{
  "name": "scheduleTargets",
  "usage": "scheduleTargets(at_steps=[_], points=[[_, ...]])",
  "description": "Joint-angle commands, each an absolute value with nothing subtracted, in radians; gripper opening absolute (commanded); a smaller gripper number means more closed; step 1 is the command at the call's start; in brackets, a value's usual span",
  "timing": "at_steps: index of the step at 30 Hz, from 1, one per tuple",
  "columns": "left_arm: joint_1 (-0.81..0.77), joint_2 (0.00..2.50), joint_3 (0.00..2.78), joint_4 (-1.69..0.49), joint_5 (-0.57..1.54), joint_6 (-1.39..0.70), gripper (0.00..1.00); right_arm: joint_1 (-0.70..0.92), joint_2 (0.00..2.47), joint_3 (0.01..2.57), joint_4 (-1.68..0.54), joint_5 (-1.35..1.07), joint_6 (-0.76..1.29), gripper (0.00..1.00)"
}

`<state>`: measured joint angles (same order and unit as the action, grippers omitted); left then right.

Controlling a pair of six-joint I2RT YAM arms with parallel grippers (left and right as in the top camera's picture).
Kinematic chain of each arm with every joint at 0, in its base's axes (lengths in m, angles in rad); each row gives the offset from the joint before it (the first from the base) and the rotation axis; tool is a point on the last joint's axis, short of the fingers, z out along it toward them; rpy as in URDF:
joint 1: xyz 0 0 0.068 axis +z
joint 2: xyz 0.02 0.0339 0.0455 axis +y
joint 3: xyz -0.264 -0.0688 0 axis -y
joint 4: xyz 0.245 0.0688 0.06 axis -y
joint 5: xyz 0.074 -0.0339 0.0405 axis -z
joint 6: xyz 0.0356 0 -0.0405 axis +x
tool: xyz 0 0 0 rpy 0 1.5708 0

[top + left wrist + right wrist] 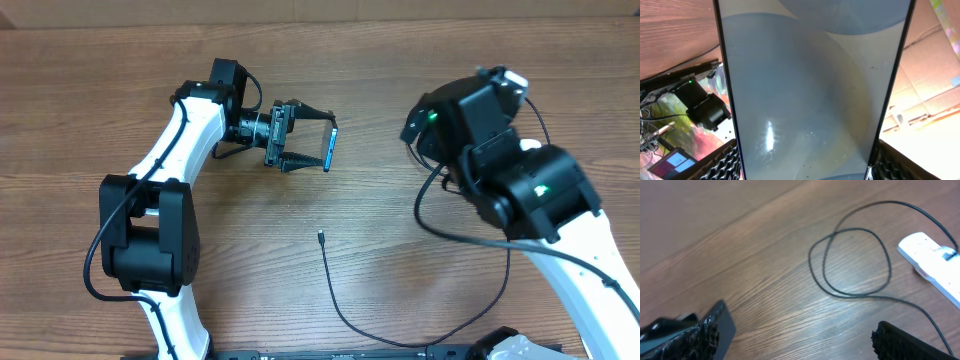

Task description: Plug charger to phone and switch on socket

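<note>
The left gripper [322,143] is closed on the phone [810,90], which is clamped by its long edges between the pads [725,162] and is turned edge-on to the overhead camera; it appears to be carried clear of the table [100,80]. The right gripper [797,335] is spread wide and nothing is held in it; it is hung over bare wood well to the right of the phone. The charger [335,290] is not connected. Its connector [320,236] is found lying flat on the table on the base side of the phone, well apart from it, and is touched by no finger. The socket [935,265] is seen at the edge of the right wrist view, far to the right of the phone, with loose cable loops beside it; the position of its switch cannot be told. One step is judged complete, the phone being secured. Three are judged outstanding: the connector is to be picked up and seated in the phone, and the switch is to be pressed. Open wood is noted between the phone and the connector, with nothing in between. The phone's port is shown in no view, and the loops by the socket are noted as a snag hazard.
</note>
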<state>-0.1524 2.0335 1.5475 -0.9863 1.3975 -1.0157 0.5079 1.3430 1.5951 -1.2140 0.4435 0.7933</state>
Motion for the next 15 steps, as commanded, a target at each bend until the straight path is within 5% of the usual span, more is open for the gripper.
scheduleTargets(at_steps=[1,15], points=[[-0.15,2.034,1.574,-0.978,1.398,-1.048,0.7,0.459,1.336,1.619,-1.217,0.345,0.804,1.0],[-0.15,2.034,1.574,-0.873,1.332,-1.15,0.7,0.456,1.349,1.617,-1.213,0.11,0.799,0.98]])
